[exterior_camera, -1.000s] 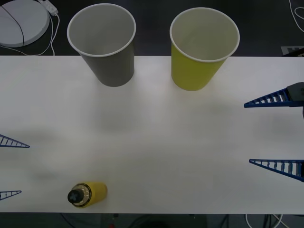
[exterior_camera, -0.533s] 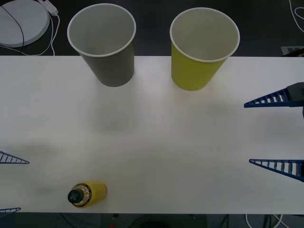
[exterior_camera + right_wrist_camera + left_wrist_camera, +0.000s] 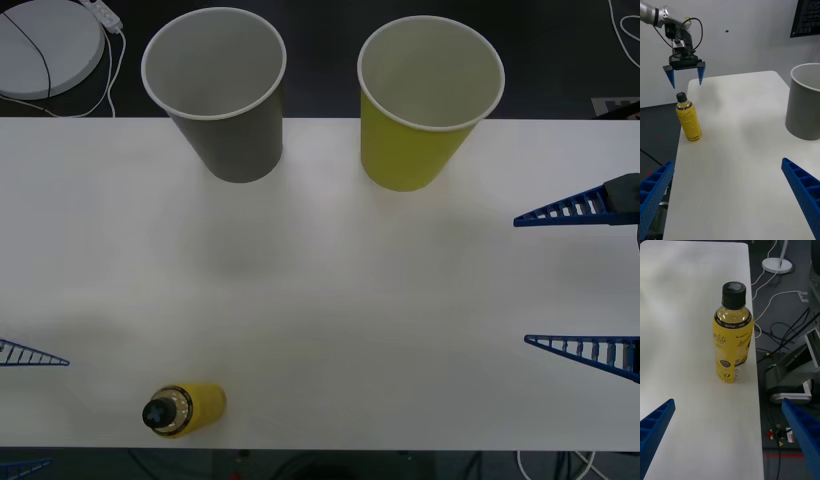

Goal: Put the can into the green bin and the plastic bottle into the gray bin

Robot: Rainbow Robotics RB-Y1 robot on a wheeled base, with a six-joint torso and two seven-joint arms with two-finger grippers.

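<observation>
Two large paper cups stand at the far edge of the white worktop point(image 3: 330, 300): the gray bin point(image 3: 216, 92) toward the far left corner and the green bin point(image 3: 425, 100) toward the far right part, well apart from each other. Both are upright, each with a white rim and a pale inside.

The plastic bottle point(image 3: 184, 409) stands upright close to the near edge of the worktop, toward the near left corner. It is yellow with a black cap and a printed yellow label. In the left wrist view the plastic bottle point(image 3: 732, 342) stands just beside the edge of the worktop, with cables and the floor beyond that edge.

The left gripper point(image 3: 25, 410) is at the left edge of the worktop near the near left corner, beside the plastic bottle and not touching it. Its jaws are spread wide and hold nothing. In the right wrist view the left gripper point(image 3: 684, 78) hangs in the air above and behind the plastic bottle point(image 3: 688, 118), with the blue tips pointing down.

The right gripper point(image 3: 570, 280) is at the right edge of the worktop. Its jaws are wide apart too, and nothing is between them.
</observation>
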